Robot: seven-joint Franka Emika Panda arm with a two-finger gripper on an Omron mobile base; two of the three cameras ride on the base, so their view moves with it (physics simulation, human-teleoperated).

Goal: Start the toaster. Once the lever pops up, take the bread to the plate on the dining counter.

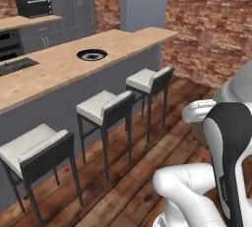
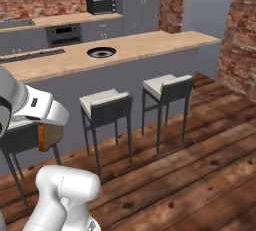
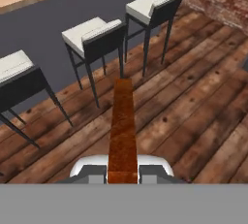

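My gripper (image 3: 122, 172) is shut on the bread (image 3: 122, 126), a tan-brown slice that runs edge-on up the middle of the hand view. From the right base view the bread (image 2: 49, 136) hangs under the white hand, above the wood floor. The plate (image 1: 92, 54), dark-rimmed with a white band and dark centre, lies on the dining counter (image 1: 54, 71) well ahead of the hand. It shows as the plate (image 2: 101, 52) on the dining counter (image 2: 150, 45) from the other side. The toaster is out of view.
Three grey-backed stools (image 1: 103, 108) (image 2: 106, 106) (image 3: 94, 36) stand in a row along the counter's near side, between me and the plate. A black oven-like appliance (image 1: 33, 6) sits on the back counter. Brick walls (image 1: 211, 19) close the right side.
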